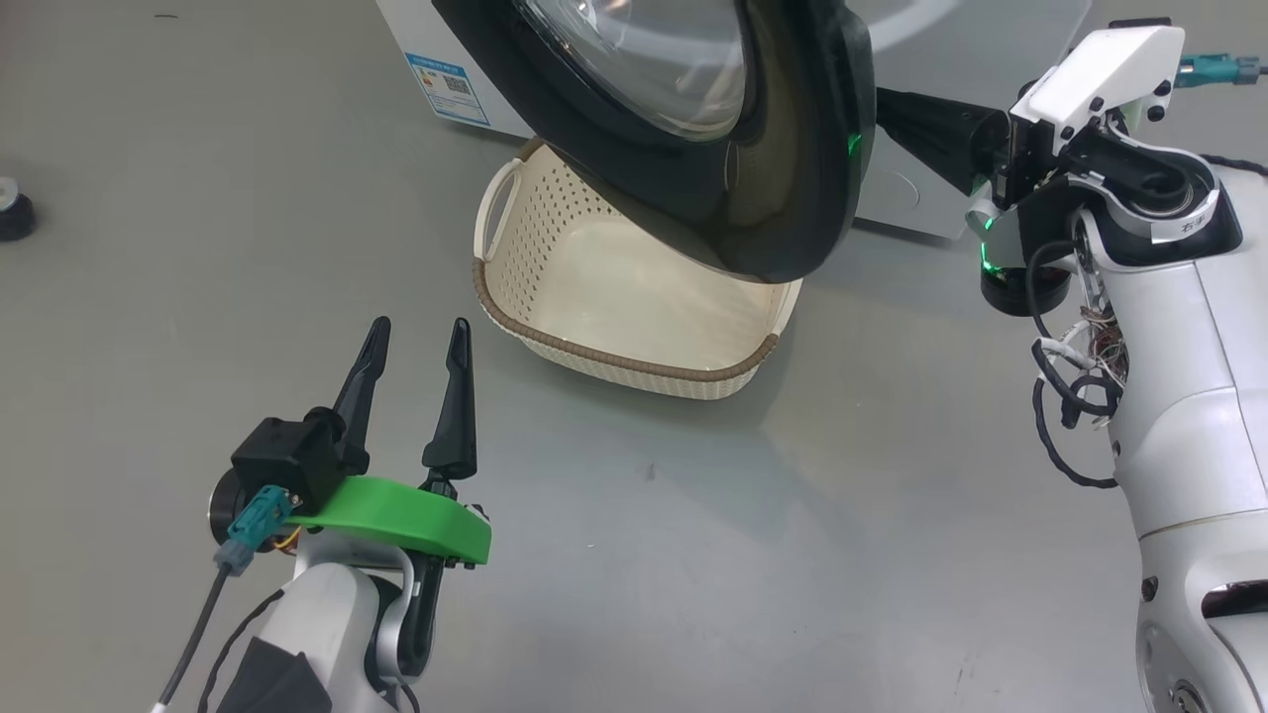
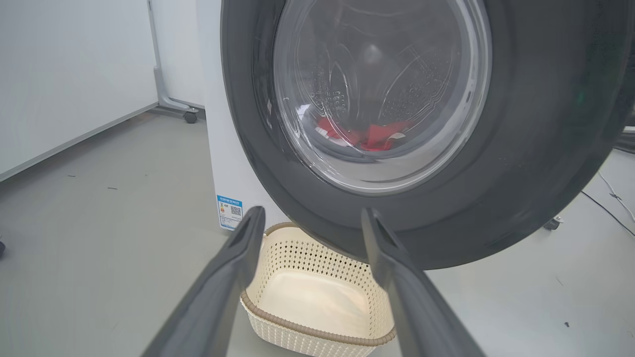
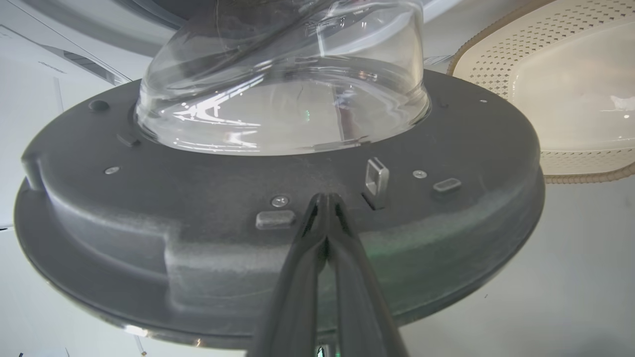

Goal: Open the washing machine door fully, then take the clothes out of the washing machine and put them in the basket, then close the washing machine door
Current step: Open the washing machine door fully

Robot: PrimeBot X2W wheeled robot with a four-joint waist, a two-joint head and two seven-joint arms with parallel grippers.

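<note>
A small black round object (image 1: pixel 12 210) sits on the grey floor (image 1: pixel 693 555) at nine o'clock; a caster (image 2: pixel 190 117) stands beside a white panel (image 2: pixel 74 74).

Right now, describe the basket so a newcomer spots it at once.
Find the white washer with its black-rimmed door swung out. On the grey floor under that door sits the basket: perforated, brown woven rim, loop handle, empty, the only cream thing there.

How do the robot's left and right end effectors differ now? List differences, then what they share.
The left end effector has its fingers spread apart; the right end effector has them pressed together. The left end effector hangs free near the basket; the right end effector's tips meet the inner face of the washing machine door. Both have two long dark fingers, holding nothing.
</note>
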